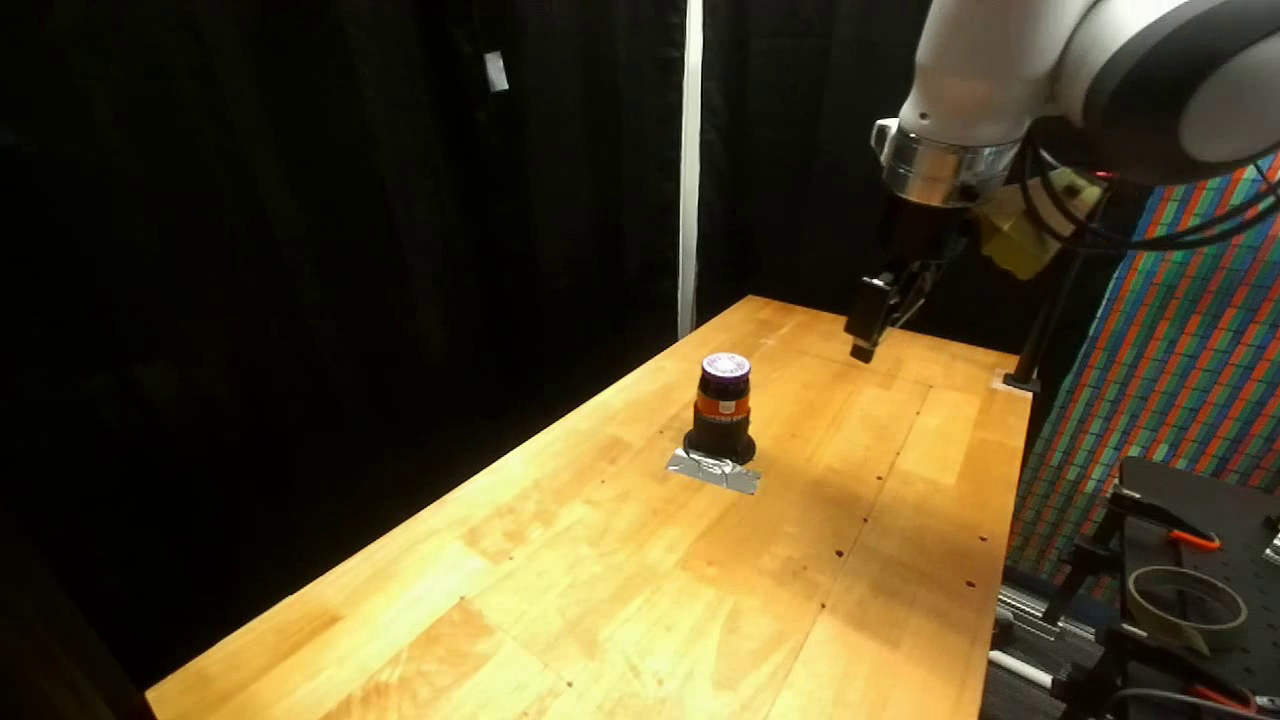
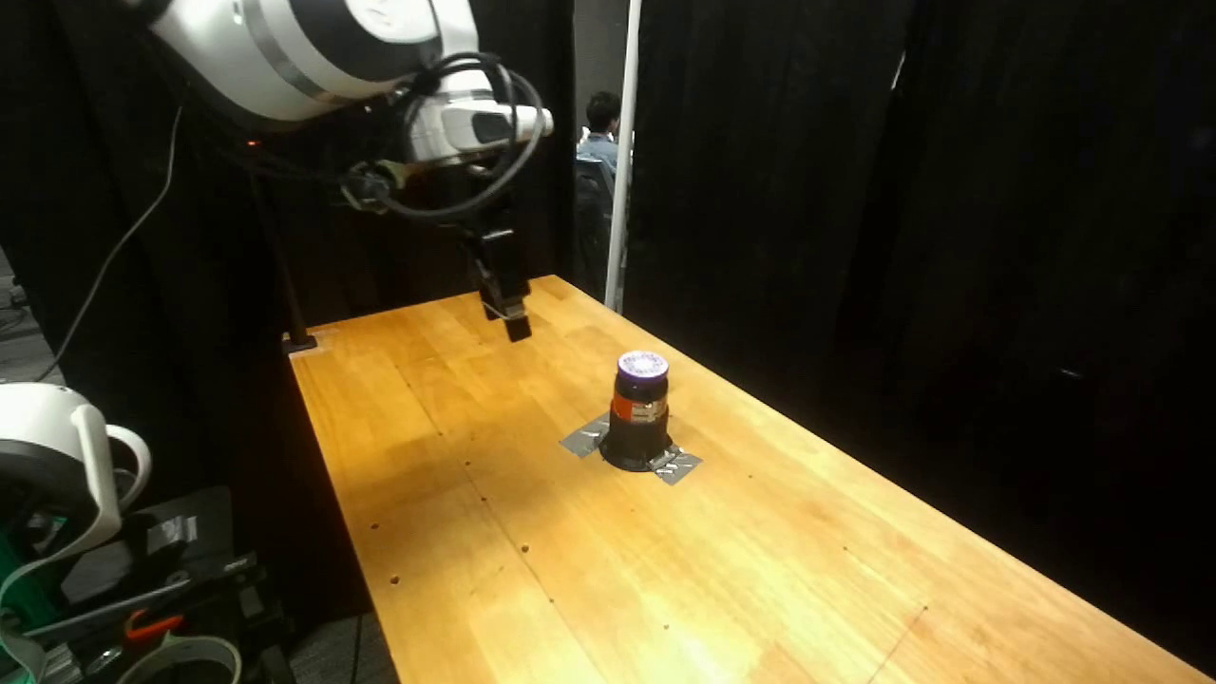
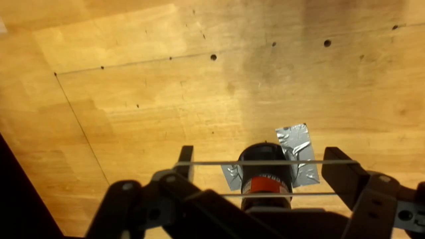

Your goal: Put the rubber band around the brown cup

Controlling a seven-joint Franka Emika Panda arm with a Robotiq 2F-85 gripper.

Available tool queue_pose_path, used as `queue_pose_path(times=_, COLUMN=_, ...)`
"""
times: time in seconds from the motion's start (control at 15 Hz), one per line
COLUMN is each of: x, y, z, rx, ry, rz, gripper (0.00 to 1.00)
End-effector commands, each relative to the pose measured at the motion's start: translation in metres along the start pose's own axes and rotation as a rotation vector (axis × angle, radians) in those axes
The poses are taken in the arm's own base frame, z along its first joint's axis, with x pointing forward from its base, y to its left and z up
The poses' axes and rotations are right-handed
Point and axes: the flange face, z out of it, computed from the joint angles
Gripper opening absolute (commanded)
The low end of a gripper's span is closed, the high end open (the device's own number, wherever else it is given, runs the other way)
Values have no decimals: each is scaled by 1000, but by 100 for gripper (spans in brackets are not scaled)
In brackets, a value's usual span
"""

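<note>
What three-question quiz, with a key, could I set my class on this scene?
1. What colour is the tape at the foot of the cup: A) red, B) silver, C) blue?
2. In the wrist view, how many strands of the band span the gripper?
3. True or false: the band is around the cup.

Key:
1. B
2. Two
3. False; the band is on the gripper, apart from the cup.
</note>
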Motion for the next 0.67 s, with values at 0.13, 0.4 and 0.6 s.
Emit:
queue_pose_path(times=0.13, x=120, y=21, z=45, rx=121, ry=13, rz=-80, gripper=100)
queue_pose_path(times=0.4, x=177, y=19, z=74, rx=229, ry=-26, rz=-154, gripper=100)
queue_pose_path(times=0.6, x=207, y=9, z=93, rx=285, ry=-71, rz=-193, gripper=100)
